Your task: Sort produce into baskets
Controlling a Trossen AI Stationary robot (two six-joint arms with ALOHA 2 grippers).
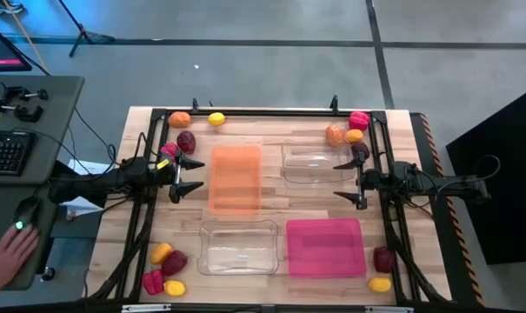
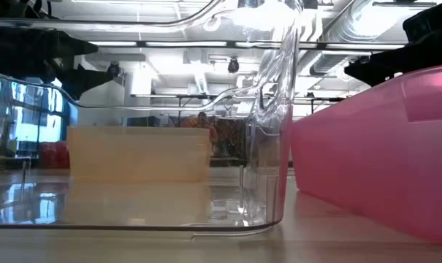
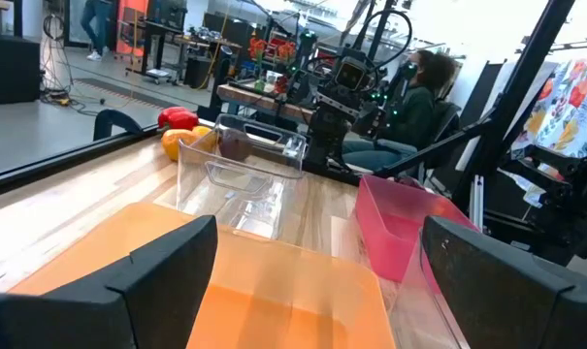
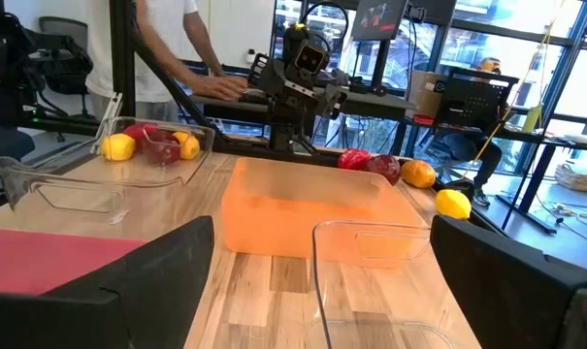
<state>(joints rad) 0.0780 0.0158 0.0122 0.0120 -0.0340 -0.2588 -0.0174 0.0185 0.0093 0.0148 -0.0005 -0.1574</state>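
Note:
The orange basket (image 1: 236,178) lies at the centre left, a clear basket (image 1: 315,163) at the far right, another clear basket (image 1: 238,247) at the near left, and the pink basket (image 1: 325,247) at the near right. Produce sits in four corner clusters: far left (image 1: 186,130), far right (image 1: 349,130), near left (image 1: 165,268), near right (image 1: 382,268). My left gripper (image 1: 191,176) is open and empty, just left of the orange basket (image 3: 274,281). My right gripper (image 1: 346,180) is open and empty at the far clear basket's (image 4: 390,281) right edge.
A black frame rail (image 1: 263,113) runs round the table's edge. A person's hand (image 1: 6,256) rests at a desk to the table's left. A person sits beyond the table in the left wrist view (image 3: 419,92).

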